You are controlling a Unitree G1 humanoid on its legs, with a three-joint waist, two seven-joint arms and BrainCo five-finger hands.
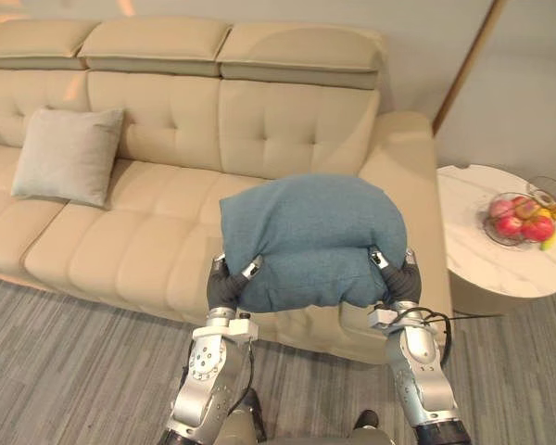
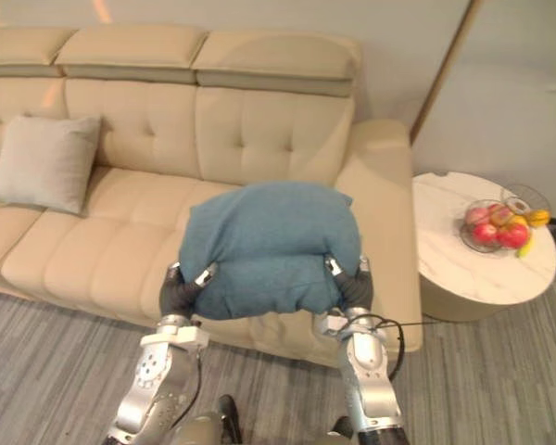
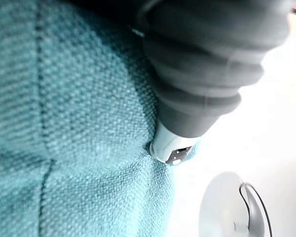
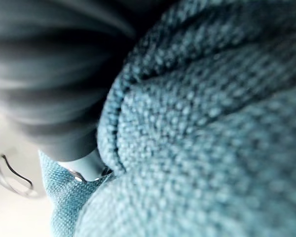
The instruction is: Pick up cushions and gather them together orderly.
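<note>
I hold a teal-blue cushion (image 1: pixel 310 236) up in front of the sofa's right seat. My left hand (image 1: pixel 227 283) grips its lower left corner and my right hand (image 1: pixel 397 278) grips its lower right corner, fingers curled into the cloth. The wrist views show the knit fabric (image 3: pixel 64 123) pressed against each hand (image 4: pixel 54 98). A light grey cushion (image 1: pixel 68 155) leans against the backrest at the sofa's left end.
The cream leather sofa (image 1: pixel 167 120) spans the view, with its wide right armrest (image 1: pixel 403 158). A round white marble side table (image 1: pixel 500 250) stands to the right and carries a glass bowl of fruit (image 1: pixel 524 220). Grey wood-look flooring lies in front.
</note>
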